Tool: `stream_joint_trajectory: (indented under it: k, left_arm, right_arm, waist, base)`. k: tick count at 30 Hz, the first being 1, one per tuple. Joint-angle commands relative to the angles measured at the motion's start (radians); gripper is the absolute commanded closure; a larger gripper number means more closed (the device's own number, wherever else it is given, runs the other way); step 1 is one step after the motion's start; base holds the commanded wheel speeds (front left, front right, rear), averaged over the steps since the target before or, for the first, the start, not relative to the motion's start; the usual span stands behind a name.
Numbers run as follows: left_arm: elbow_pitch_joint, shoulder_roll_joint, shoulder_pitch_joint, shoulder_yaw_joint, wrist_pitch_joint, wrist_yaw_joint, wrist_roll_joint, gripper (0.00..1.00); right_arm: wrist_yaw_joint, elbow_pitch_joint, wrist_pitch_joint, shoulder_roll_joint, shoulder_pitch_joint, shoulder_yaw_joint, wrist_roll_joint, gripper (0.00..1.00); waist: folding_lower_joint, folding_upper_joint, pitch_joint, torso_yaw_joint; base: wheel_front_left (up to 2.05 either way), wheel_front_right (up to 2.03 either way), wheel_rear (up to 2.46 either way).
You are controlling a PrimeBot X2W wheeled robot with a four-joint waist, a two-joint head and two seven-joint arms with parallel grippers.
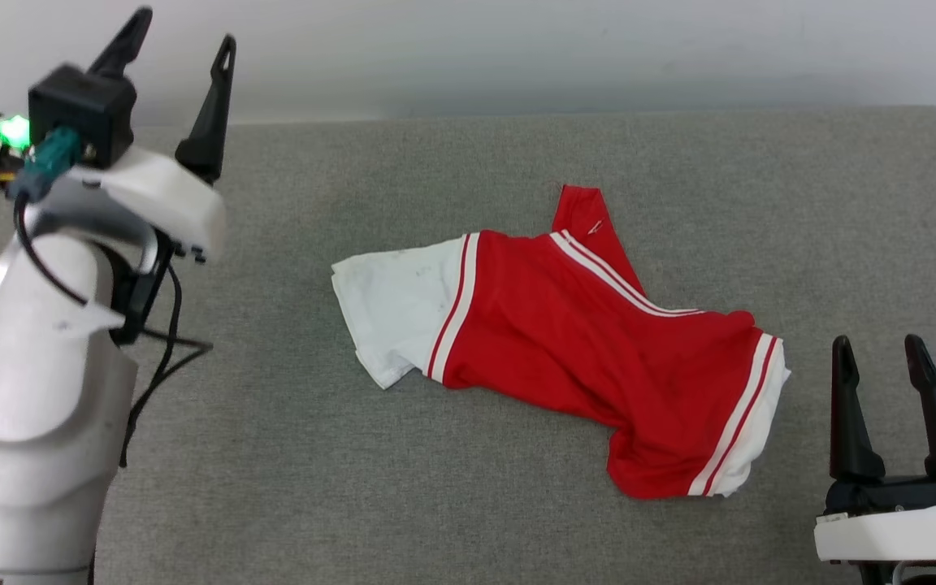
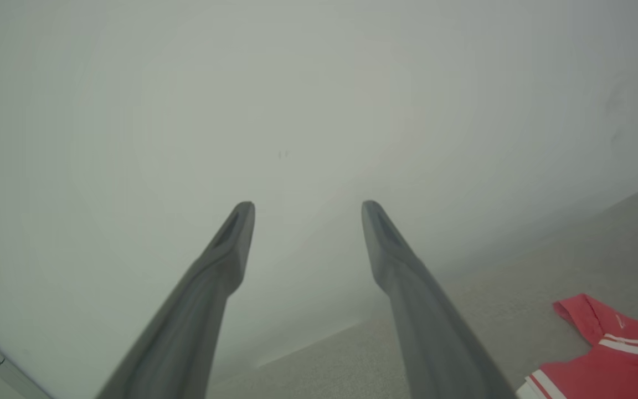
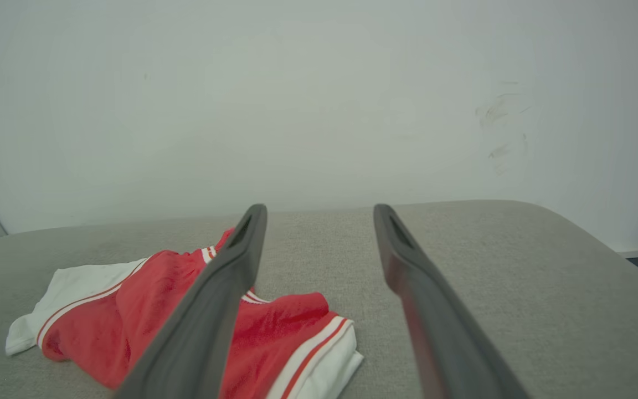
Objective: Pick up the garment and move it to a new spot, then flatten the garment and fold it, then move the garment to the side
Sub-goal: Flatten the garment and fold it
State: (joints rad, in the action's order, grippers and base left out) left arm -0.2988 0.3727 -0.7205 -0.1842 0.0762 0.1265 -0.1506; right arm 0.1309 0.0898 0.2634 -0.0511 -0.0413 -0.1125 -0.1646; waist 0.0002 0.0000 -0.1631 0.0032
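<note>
- Closest to my head cam is the pale left forearm [image 1: 29, 422], taking up the lower left corner. A black cable [image 1: 161, 341] loops off its side.
- Above that, in the upper left corner, is the left gripper [image 1: 185, 28]. Both dark fingers are spread wide with nothing between them. Its wrist cam looks mostly at the white wall [image 1: 468, 49].
- The right gripper [image 1: 878, 341] sits in the lower right corner. Its fingers are apart too, empty, and point toward the wall.
- The garment [image 1: 565, 325] lies bunched up on the grey padded surface [image 1: 273, 455], around mid-frame and a bit to the right. Neither gripper touches it.
- One white sleeve with red-and-white striped trim is at its left end. The other white panel is at the right end, near the right gripper (that gripper is the closer of the two by a lot).
- A red flap sticks out from the garment's far edge toward the wall.
- On the right wrist cam the garment sits left of the fingers, partly hidden behind the left one.
- A green light [image 1: 13, 130] glows on the left wrist.
</note>
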Motion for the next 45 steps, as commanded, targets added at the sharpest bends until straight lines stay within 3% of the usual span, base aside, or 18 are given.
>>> stream_joint_trajectory:
  k: [1,4,10,18,26,35,37,45]
  left_arm:
    - [-0.007,0.004,-0.02,-0.01,-0.015,0.001,-0.007,0.0]
    - [-0.055,0.039,-0.115,-0.106,-0.153,0.002,-0.075,0.0]
    - [-0.108,0.108,-0.26,-0.272,-0.485,0.002,-0.338,0.0]
    - [-0.122,0.177,-0.344,-0.422,-0.862,0.002,-0.587,0.0]
    - [-0.131,0.209,-0.301,-0.539,-1.031,0.002,-0.71,0.0]
    - [-0.152,0.211,-0.202,-0.697,-1.033,0.004,-0.767,0.0]
    - [-0.14,0.216,-0.203,-0.729,-1.02,0.007,-0.783,1.0]
    - [-0.059,0.277,-0.291,-0.763,-0.892,0.002,-0.812,1.0]
  right_arm:
    - [0.0,0.004,0.002,0.002,0.015,-0.002,0.003,0.0]
    - [0.0,0.007,0.002,0.002,0.038,-0.003,0.003,0.0]
    - [0.0,0.015,0.002,0.002,0.077,-0.004,0.001,0.0]
    - [0.0,0.022,0.002,0.002,0.124,-0.002,0.005,0.0]
    - [0.0,0.024,0.002,0.002,0.152,0.002,0.003,0.0]
    - [0.0,0.018,0.002,0.002,0.155,0.005,0.0,0.0]
    - [0.0,0.015,0.002,0.002,0.151,0.0,0.005,0.0]
    - [0.0,0.001,0.002,0.002,0.115,0.0,0.013,0.0]
  waist:
    - [-0.0002,0.0,-0.041,-0.007]
    - [-0.0002,0.0,-0.082,-0.016]
    - [-0.0002,0.0,-0.159,-0.033]
    - [-0.0002,0.0,-0.233,-0.058]
    - [-0.0002,0.0,-0.273,-0.089]
    - [-0.0002,0.0,-0.282,-0.107]
    - [-0.0002,0.0,-0.271,-0.1]
    - [-0.0002,0.0,-0.184,-0.053]
  base:
    - [0.0,0.0,0.0]
    - [0.0,0.0,0.0]
    - [0.0,0.0,0.0]
    - [0.0,0.0,0.0]
    - [0.0,0.0,0.0]
    - [0.0,0.0,0.0]
    - [0.0,0.0,0.0]
    - [0.0,0.0,0.0]
